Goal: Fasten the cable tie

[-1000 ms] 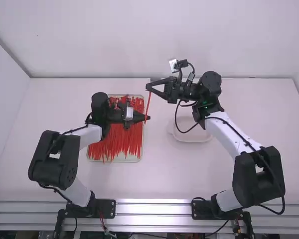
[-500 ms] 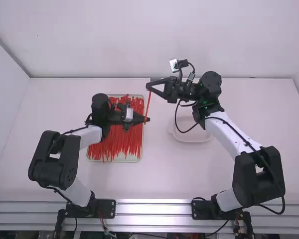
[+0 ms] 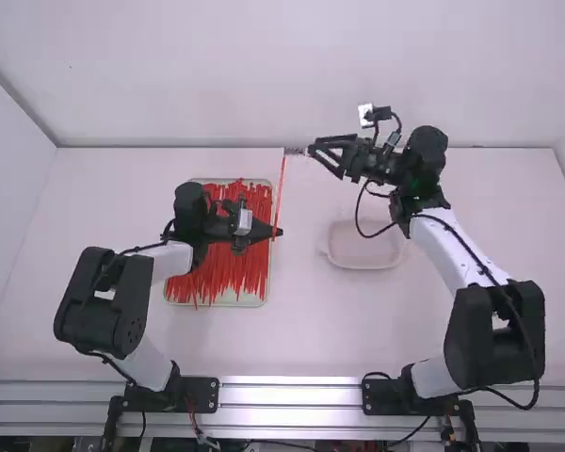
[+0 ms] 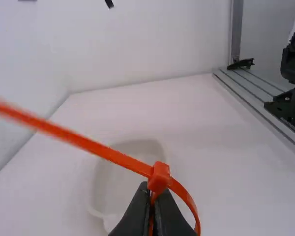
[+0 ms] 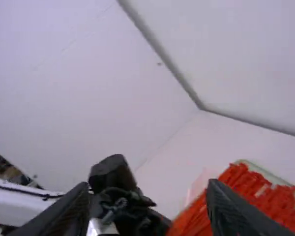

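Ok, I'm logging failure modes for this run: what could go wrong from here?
The right gripper is open and off the tail of the cable tie, so the loose loop may never get cinched. The left gripper pinches the tie right at its head; a hard tail pull could slip it out.

I was working in a robotics lab cell: plain white walls [image 3: 264,66] at twelve o'clock, a white table [image 3: 508,282], an aluminium mounting rail [image 3: 292,395] at six o'clock.
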Action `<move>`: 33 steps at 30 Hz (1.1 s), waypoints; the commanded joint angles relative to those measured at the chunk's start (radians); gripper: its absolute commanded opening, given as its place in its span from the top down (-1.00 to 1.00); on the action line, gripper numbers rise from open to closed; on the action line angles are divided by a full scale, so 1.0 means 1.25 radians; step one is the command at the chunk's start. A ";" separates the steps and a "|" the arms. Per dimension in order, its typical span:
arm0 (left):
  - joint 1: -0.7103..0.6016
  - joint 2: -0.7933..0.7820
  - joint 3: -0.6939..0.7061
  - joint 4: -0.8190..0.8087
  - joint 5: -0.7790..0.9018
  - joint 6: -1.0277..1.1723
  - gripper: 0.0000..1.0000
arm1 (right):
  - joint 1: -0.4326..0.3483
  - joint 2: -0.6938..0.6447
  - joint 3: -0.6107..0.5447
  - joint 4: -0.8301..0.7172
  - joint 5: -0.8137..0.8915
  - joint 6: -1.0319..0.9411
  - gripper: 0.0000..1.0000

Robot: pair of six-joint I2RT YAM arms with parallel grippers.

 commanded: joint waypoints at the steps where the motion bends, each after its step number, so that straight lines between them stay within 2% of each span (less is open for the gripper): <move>1: 0.003 0.007 0.000 0.037 0.005 -0.042 0.93 | -0.014 -0.011 0.019 -0.022 -0.023 -0.049 -0.32; 6: 0.003 0.007 0.000 0.174 -0.014 -0.150 0.97 | -0.017 -0.011 0.019 -0.095 -0.051 -0.074 -0.42; 8: 0.003 0.007 0.001 0.254 -0.015 -0.205 0.97 | -0.014 -0.011 0.019 -0.134 -0.060 -0.114 -0.57; 11: 0.003 0.007 0.001 0.375 -0.044 -0.307 0.96 | 0.008 -0.011 0.019 -0.177 -0.062 -0.149 -0.61; 14: 0.003 0.007 0.012 0.428 -0.053 -0.353 0.97 | 0.039 -0.011 0.019 -0.192 -0.071 -0.172 -0.62; 24: 0.002 0.007 0.105 0.359 -0.004 -0.392 0.96 | 0.117 -0.011 0.019 -0.181 -0.085 -0.178 -0.64; 33: -0.015 0.007 0.117 0.353 -0.014 -0.391 0.96 | 0.161 -0.011 0.019 -0.175 -0.057 -0.179 -0.64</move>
